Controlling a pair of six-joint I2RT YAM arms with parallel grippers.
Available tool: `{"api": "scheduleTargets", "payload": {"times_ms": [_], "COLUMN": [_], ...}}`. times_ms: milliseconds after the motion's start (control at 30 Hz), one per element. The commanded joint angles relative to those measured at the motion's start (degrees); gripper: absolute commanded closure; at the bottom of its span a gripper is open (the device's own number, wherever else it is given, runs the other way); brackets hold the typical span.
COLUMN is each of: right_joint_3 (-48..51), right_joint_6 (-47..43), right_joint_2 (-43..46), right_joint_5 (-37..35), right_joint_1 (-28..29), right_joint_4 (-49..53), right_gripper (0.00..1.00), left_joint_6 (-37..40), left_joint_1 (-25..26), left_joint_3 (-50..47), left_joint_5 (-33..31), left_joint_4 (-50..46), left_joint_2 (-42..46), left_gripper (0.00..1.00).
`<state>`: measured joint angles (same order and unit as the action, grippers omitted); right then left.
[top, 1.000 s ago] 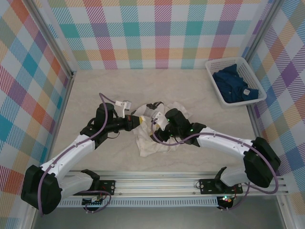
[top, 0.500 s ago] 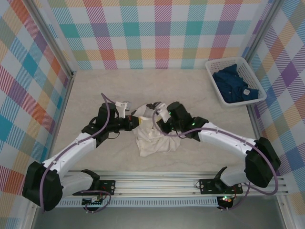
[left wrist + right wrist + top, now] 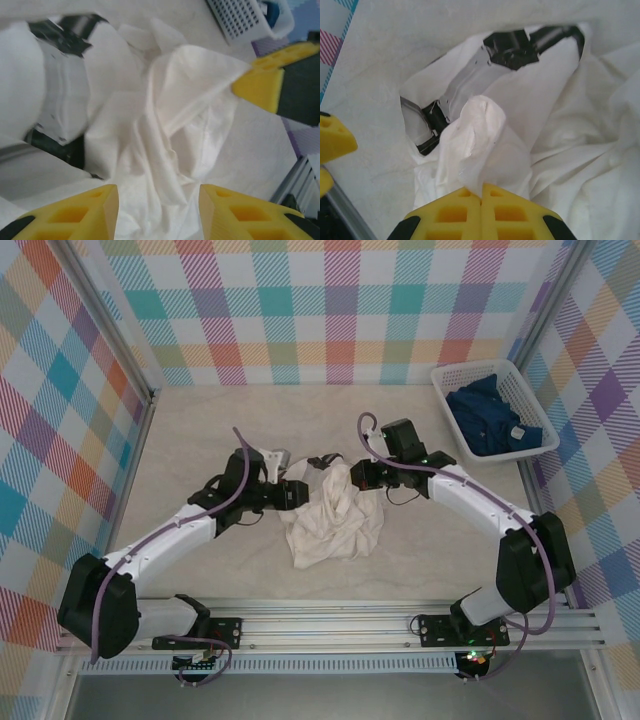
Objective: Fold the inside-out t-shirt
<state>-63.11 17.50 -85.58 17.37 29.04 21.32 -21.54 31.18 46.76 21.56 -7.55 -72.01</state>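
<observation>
The left gripper (image 3: 158, 200) stands with its fingers apart at the left edge of the white t-shirt (image 3: 335, 525), which lies crumpled mid-bench (image 3: 200, 430). The right gripper (image 3: 481, 197) is clamped together on one raised fold. With just that pinch (and cloth lying on the bench), a pull may drag or snag the whole heap. Far right, the dark blue garment (image 3: 490, 415) in its basket (image 3: 445, 400) carries a pale tag, too small to read.

My left arm (image 3: 160, 543) and right arm (image 3: 480, 502) are white with black joints. A purple cable (image 3: 243, 452) follows each. My fingers (image 3: 75, 215) are yellow.
</observation>
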Motion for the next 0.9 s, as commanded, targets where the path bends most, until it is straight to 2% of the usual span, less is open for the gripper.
{"api": "scheduleTargets", "payload": {"times_ms": [0, 100, 233, 333, 633, 867], "right_joint_3": [-2.2, -2.0, -1.5, -1.2, -0.3, 0.2], "right_joint_6": [1.8, 1.8, 2.1, 2.0, 1.5, 1.5], "right_joint_2": [0.1, 0.1, 0.0, 0.5, 1.2, 1.2], "right_joint_5": [3.6, 3.8, 4.3, 4.0, 3.1, 3.1], "right_joint_1": [-0.4, -0.6, -0.5, -0.6, -0.6, -0.6], "right_joint_4": [1.3, 1.1, 0.5, 0.4, 0.2, -0.1], "right_gripper": [1.0, 1.0, 1.0, 1.0, 1.0, 1.0], "left_joint_6": [1.0, 1.9, 3.1, 3.3, 1.8, 2.1], "left_joint_1": [3.3, 6.2, 8.7, 9.5, 9.7, 9.7], "left_joint_3": [0.5, 3.1, 9.2, 12.7, 16.8, 17.5], "left_joint_5": [-2.6, -4.1, -6.7, -8.1, -10.2, -7.1], "left_joint_4": [-2.0, -2.6, -5.1, -7.7, -12.1, -8.9], "left_joint_2": [0.8, -2.1, -8.4, -13.0, -19.4, -21.5], "left_gripper": [0.54, 0.56, 0.68, 0.71, 0.7, 0.69]}}
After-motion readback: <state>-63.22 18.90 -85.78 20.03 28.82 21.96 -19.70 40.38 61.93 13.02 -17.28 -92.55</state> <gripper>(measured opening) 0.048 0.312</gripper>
